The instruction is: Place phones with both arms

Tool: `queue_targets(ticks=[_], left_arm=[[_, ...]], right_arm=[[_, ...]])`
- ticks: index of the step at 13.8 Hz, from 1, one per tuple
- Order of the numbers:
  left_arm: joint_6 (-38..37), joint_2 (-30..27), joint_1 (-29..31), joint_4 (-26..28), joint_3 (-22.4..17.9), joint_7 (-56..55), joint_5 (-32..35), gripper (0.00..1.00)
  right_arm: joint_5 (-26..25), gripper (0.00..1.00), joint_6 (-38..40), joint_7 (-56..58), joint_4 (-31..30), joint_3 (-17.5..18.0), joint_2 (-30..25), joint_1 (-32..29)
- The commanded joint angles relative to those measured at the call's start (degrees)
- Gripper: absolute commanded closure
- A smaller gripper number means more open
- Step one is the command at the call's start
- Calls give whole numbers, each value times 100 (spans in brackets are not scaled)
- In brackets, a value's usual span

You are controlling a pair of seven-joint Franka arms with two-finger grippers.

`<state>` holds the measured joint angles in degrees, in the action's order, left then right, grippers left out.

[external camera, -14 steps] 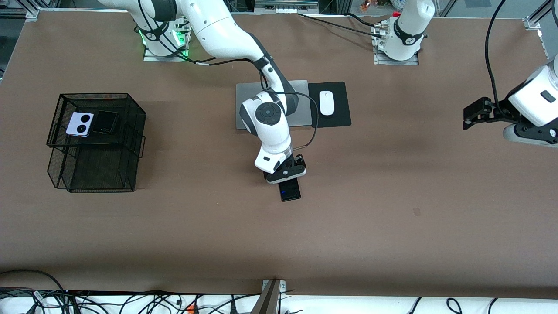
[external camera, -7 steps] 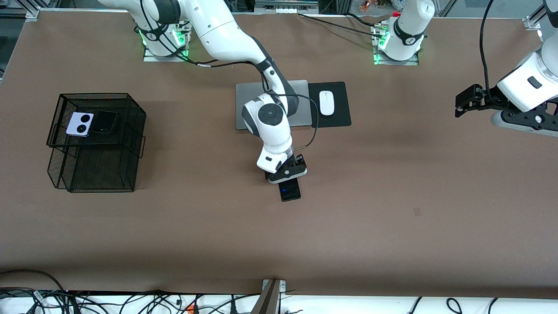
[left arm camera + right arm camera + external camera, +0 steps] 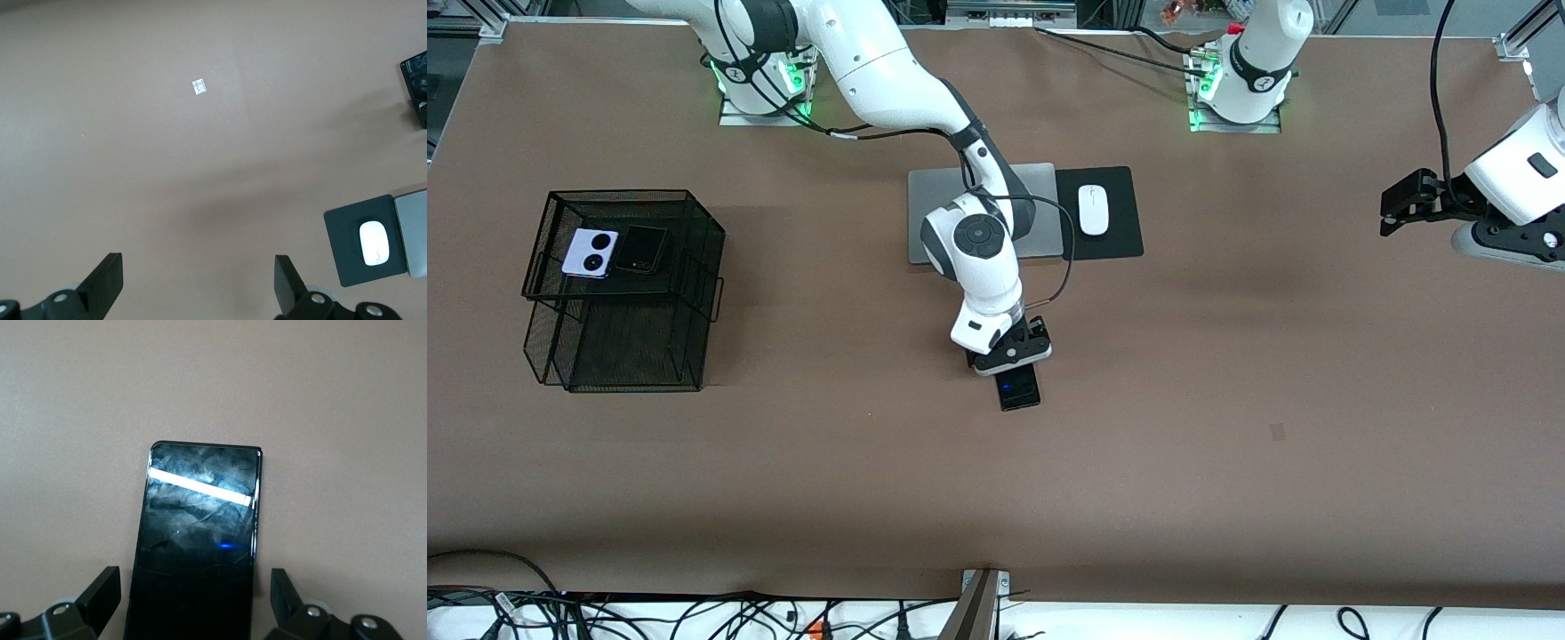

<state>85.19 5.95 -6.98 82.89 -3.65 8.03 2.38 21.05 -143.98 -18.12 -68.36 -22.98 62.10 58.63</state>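
Front view: left pincer (image 3: pixel 1392 209), spread, has drifted; right pincer (image 3: pixel 1009 369) stays spread astride slab (image 3: pixel 1019 388).

A broad brown worktop (image 3: pixel 1227 462) under even light; tangled cables (image 3: pixel 694 618) trail along its white edge, nearest the camera.

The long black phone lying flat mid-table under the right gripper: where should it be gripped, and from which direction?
Probably across its two long edges, coming straight down from above. The long black phone lies flat on the table, so only its thin sides offer purchase, and its width fits between the open fingers of the right gripper, which already straddle it. The left gripper waits open near the table's end.
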Motion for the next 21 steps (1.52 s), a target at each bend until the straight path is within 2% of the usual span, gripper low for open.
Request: queue_targets(ticks=[1, 6, 9, 13, 16, 17, 18, 19, 20, 21], left_arm=[[7, -173, 21, 166, 31, -301, 52, 0], [-133, -173, 21, 140, -4, -197, -28, 0], [-204, -173, 21, 140, -4, 425, 34, 0], [-169, -165, 30, 122, -13, -660, -132, 0], [-178, -173, 30, 122, -13, -662, -151, 0], [-187, -173, 30, 122, -4, -662, -151, 0], [-195, -173, 30, 122, -4, -662, -151, 0], [-204, -173, 30, 113, -4, -662, -159, 0], [-204, -165, 30, 105, -4, -671, -151, 0], [-204, -165, 30, 87, -4, -697, -159, 0]], right_arm=[[-215, 1, -86, -96, 42, 4, 57, 8], [-216, 1, -138, -104, -2, 4, 83, 8], [-207, 1, -200, -104, -2, 4, 101, 8], [-207, 1, -235, -104, -2, 4, 144, 43], [-207, 2, -270, -104, -2, 4, 162, 43], [-198, 23, -297, -96, -2, 4, 162, 43], [-198, 52, -306, -96, -2, 4, 162, 43], [-198, 65, -306, -96, -2, 4, 153, 43], [-198, 83, -297, -78, -2, 4, 153, 43], [-207, 87, -306, -78, -2, 4, 153, 43]])
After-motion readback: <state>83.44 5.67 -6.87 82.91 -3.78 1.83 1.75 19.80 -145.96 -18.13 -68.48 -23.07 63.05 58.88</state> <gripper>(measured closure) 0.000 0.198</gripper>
